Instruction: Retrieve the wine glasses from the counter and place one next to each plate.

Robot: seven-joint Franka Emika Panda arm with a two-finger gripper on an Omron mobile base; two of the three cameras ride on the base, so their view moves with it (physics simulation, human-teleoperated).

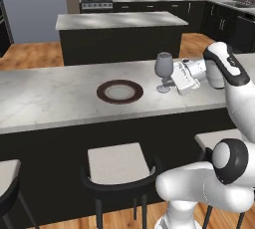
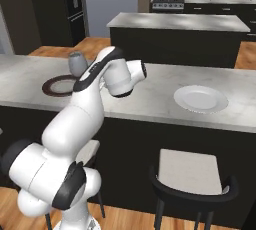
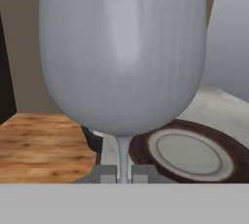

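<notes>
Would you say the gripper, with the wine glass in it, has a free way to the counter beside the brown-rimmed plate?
Probably yes: the gripper, shut on the wine glass stem, is right beside the brown-rimmed plate, and the counter there looks bare.

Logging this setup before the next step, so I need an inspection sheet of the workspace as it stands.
Surface: marbled bar top, stools below.
Job's things: wine glass upright, right of the brown-rimmed plate; white plate has no glass beside it.
Clutter: nothing seen.
Grippers: gripper shut on the wine glass stem.
Cables: nothing seen.
Surroundings: kitchen island behind, back counter with appliances, wood floor.
</notes>
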